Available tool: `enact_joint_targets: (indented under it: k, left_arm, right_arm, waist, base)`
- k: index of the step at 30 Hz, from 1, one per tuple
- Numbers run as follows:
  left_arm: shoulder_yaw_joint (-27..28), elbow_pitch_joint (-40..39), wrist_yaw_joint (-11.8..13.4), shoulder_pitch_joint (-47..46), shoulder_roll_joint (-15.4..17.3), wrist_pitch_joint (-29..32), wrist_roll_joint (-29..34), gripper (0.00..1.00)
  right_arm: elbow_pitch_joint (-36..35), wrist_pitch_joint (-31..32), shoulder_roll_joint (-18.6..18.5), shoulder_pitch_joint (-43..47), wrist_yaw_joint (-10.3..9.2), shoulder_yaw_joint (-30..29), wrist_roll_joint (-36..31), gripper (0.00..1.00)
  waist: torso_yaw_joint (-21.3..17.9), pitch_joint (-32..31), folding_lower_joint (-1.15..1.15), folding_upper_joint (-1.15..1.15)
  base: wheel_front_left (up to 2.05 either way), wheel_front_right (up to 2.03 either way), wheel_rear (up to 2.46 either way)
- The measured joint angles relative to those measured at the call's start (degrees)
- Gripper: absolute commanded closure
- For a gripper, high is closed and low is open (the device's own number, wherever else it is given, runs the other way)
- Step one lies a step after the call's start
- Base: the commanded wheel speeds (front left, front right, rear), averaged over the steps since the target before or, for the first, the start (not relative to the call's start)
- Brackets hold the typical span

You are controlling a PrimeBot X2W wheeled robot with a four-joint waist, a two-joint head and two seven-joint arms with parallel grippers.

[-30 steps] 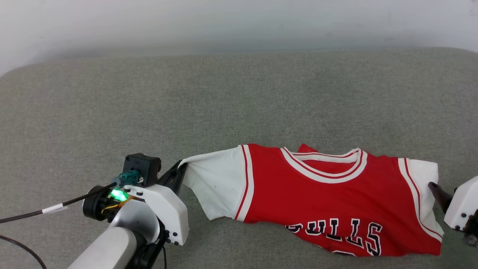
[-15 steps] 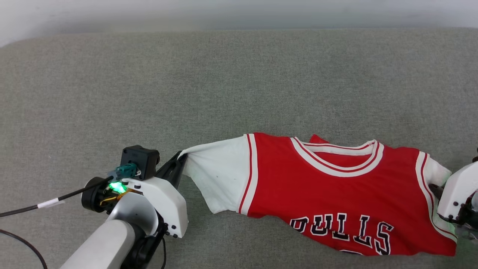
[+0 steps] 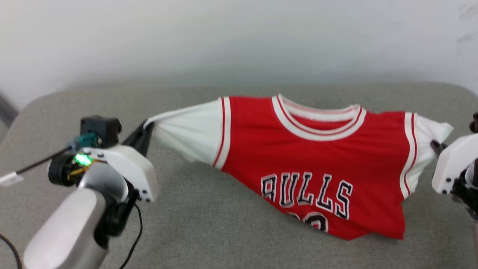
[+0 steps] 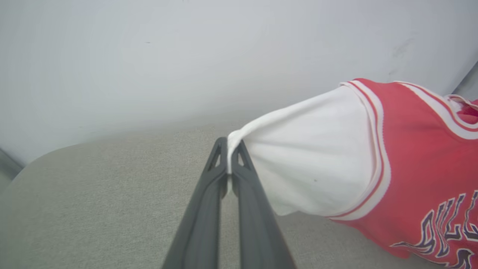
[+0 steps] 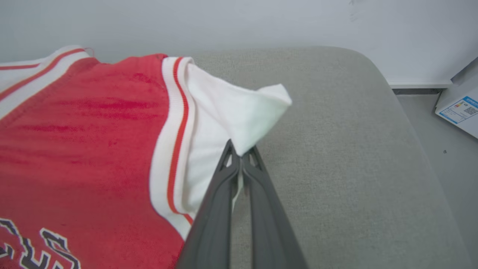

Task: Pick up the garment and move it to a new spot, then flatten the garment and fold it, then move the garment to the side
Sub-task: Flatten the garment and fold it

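Red and white fill the middle of the head view: the garment (image 3: 313,149) hangs stretched between the two hands above the grey fabric-covered table (image 3: 224,231), collar up toward the wall (image 3: 239,37), black lettering facing the camera. The left hand (image 3: 146,129) is pinched tight on the tip of the white sleeve (image 3: 190,130) on the robot's left. In the left wrist view its two dark fingers (image 4: 203,216) meet with just a sliver of white cloth caught at the tips. Over on the other side, the right hand (image 3: 434,145) is clamped on the other white sleeve (image 3: 429,129). The right wrist view shows its fingers pressed together on the sleeve's edge, with a loose white corner poking up past the tips. The top edge runs fairly taut from hand to hand, while the red body sags down and to the right, hem low near the table. Whether it touches, I can't tell. A pale box (image 5: 461,110) sits on the floor (image 5: 422,112) beyond the table's right end.
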Motion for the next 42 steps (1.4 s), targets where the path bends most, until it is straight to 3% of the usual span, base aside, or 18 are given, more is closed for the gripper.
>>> enact_joint_targets:
  k: [3,4,10,19,27,35,42]
  left_arm:
    - [1.2,2.3,-0.2,-3.6,-0.3,-0.2,-0.3,1.0]
    - [2.1,6.2,-1.6,-8.8,-1.1,-0.6,-0.9,1.0]
    - [2.4,15.5,-4.5,-19.8,-3.8,-1.6,-0.9,1.0]
    - [4.6,28.8,-7.5,-41.9,-5.9,-8.0,1.5,1.0]
    - [4.7,36.5,-10.0,-59.3,-5.1,-14.1,5.3,1.0]
    - [4.2,39.7,-11.6,-70.5,-3.6,-16.0,7.7,1.0]
    - [4.2,42.3,-12.8,-72.9,-4.1,-16.9,7.1,1.0]
  right_arm:
    - [0.6,-1.2,-0.3,-2.7,0.0,1.4,-0.4,1.0]
    - [2.1,-3.0,-0.3,-6.7,0.01,2.7,-0.9,1.0]
    - [6.7,-6.9,-0.8,-15.8,0.0,5.3,-2.8,1.0]
    - [11.9,-14.7,-1.3,-35.0,0.01,6.2,-6.8,1.0]
    - [15.1,-21.9,0.0,-51.0,0.02,5.6,-10.5,1.0]
    - [18.3,-25.7,1.5,-63.4,0.01,4.4,-9.9,1.0]
    - [21.8,-27.6,1.9,-67.6,0.0,6.5,-8.9,1.0]
  waist:
    - [-0.3,-2.1,0.0,0.0]
    - [-0.7,-3.0,0.0,0.0]
    - [-1.0,-1.8,0.0,0.0]
    - [-1.4,6.6,0.0,0.0]
    - [-2.4,15.5,0.01,0.0]
    - [-3.8,22.4,0.01,0.0]
    - [-3.7,27.7,0.01,0.0]
  base:
    - [0.0,0.0,0.0]
    - [0.0,0.0,0.0]
    - [0.0,0.0,0.0]
    - [0.0,0.0,0.0]
    - [0.0,0.0,0.0]
    - [0.0,0.0,0.0]
    - [0.0,0.0,0.0]
